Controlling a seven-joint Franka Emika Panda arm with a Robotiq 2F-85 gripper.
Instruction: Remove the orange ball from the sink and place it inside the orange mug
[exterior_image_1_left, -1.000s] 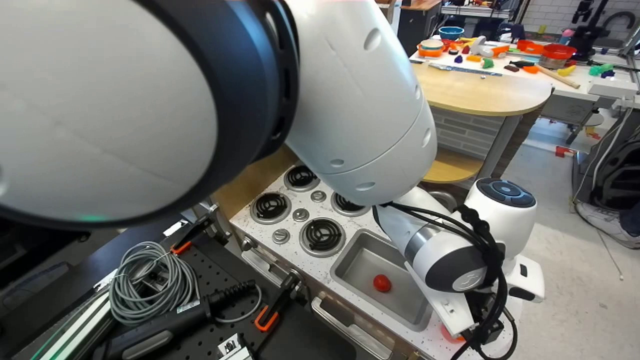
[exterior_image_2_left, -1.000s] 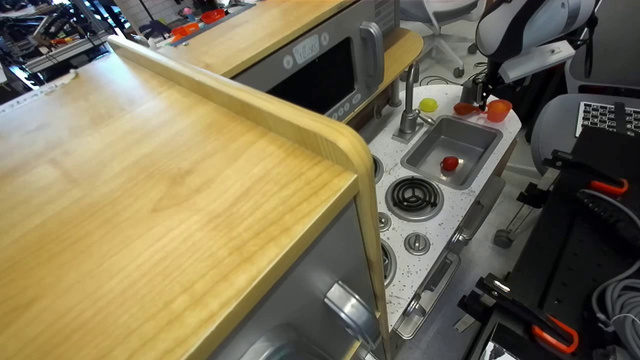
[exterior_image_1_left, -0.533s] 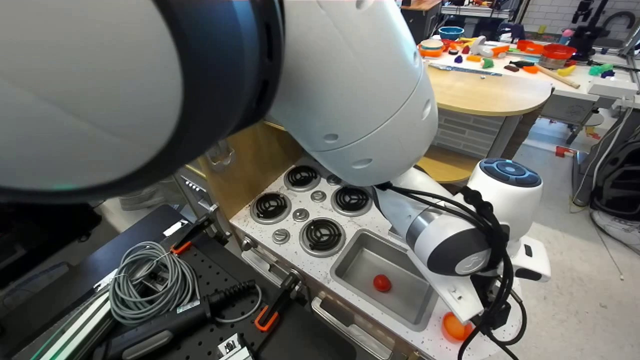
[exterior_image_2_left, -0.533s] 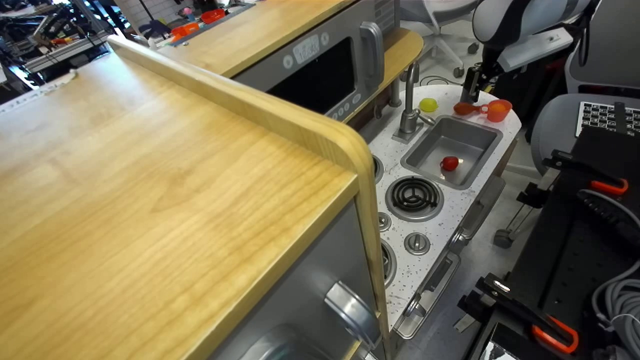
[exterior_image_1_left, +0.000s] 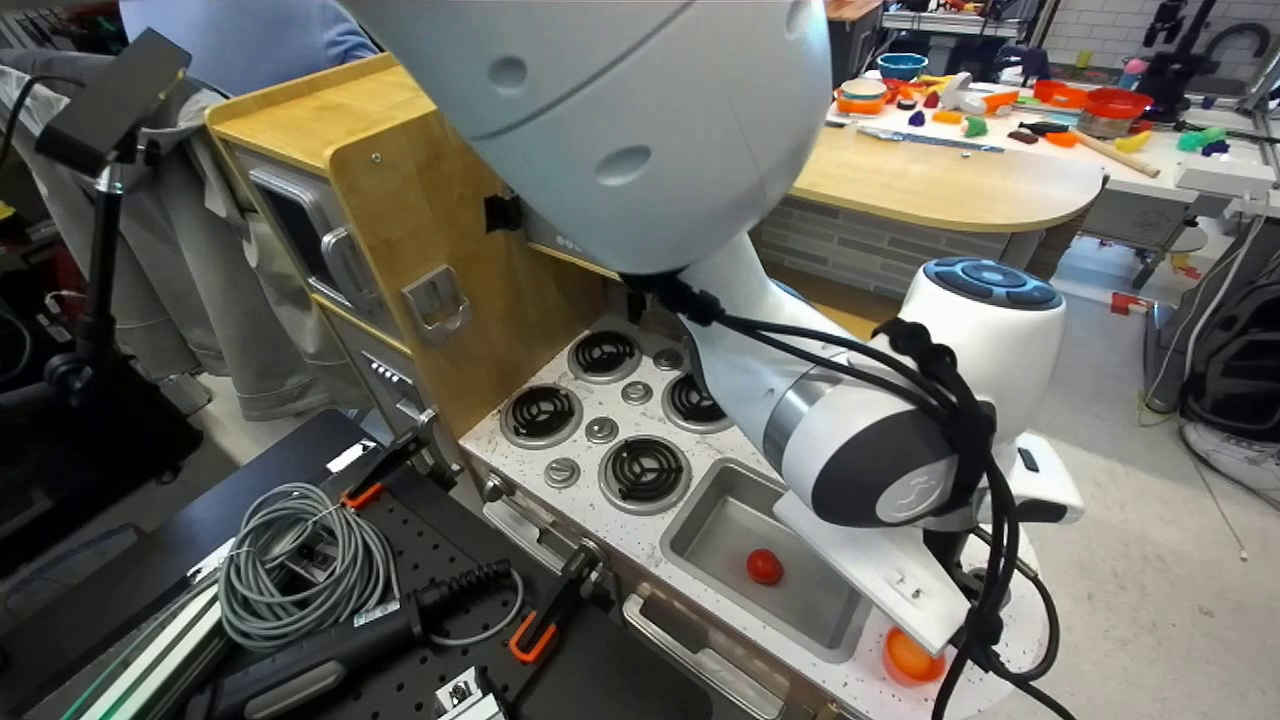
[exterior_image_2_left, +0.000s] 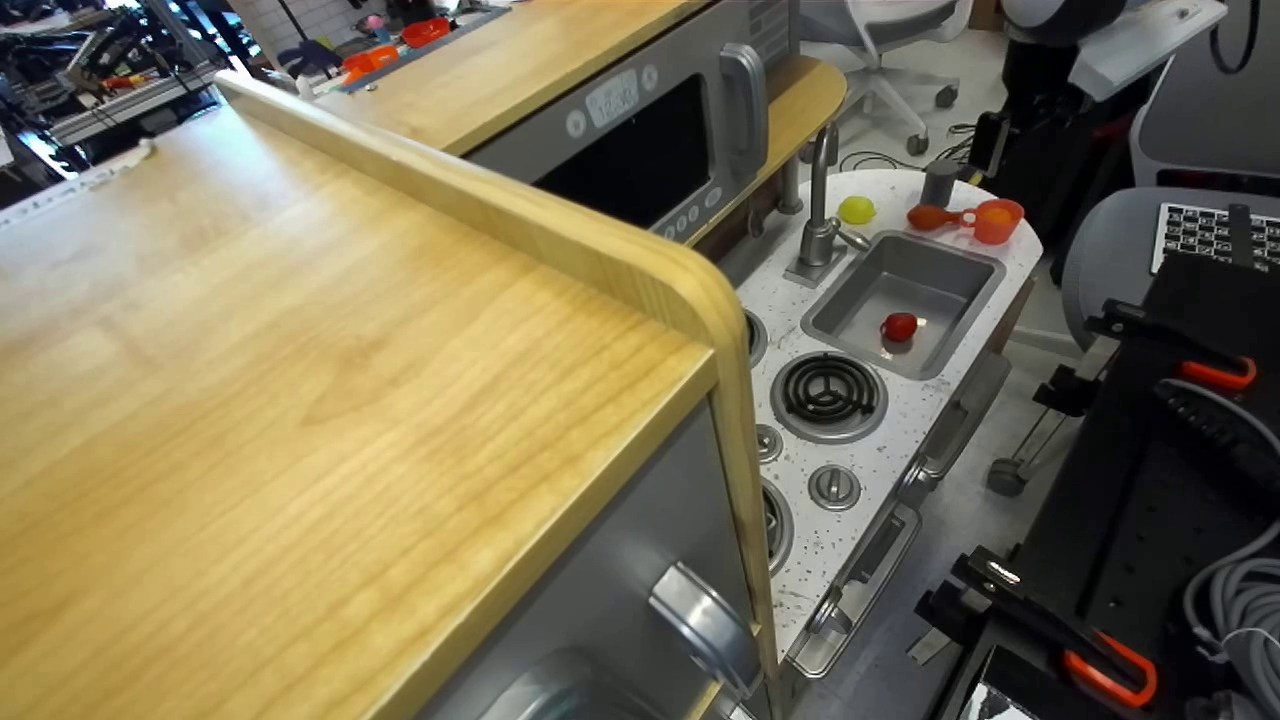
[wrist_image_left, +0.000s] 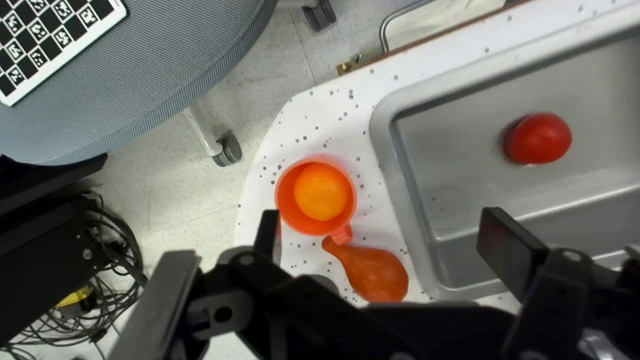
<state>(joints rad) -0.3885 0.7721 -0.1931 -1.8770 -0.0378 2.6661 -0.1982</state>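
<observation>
The orange ball (wrist_image_left: 322, 191) lies inside the orange mug (wrist_image_left: 286, 202) in the wrist view. The mug stands upright on the white counter beside the sink (wrist_image_left: 450, 170). The mug also shows in both exterior views (exterior_image_1_left: 912, 680) (exterior_image_2_left: 998, 232), with the ball (exterior_image_1_left: 910, 655) in it. My gripper (wrist_image_left: 385, 235) is open, with nothing between its fingers. It hangs above the counter, one fingertip near the mug's lower left edge in the wrist view and the other over the sink. In an exterior view the gripper (exterior_image_2_left: 990, 145) is raised behind the mug.
A red toy (wrist_image_left: 540, 137) lies in the sink. A brown drumstick (wrist_image_left: 377, 275) lies against the mug's handle. A grey cylinder (exterior_image_2_left: 938, 183) stands behind it. A yellow ball (exterior_image_2_left: 857, 210) lies near the tall faucet (exterior_image_2_left: 820, 190). A chair (wrist_image_left: 165, 60) stands beyond the counter's end.
My gripper has moved up and away from the mug and the grey cylinder. The mug with the ball in it shows more fully. The red toy has not moved.
</observation>
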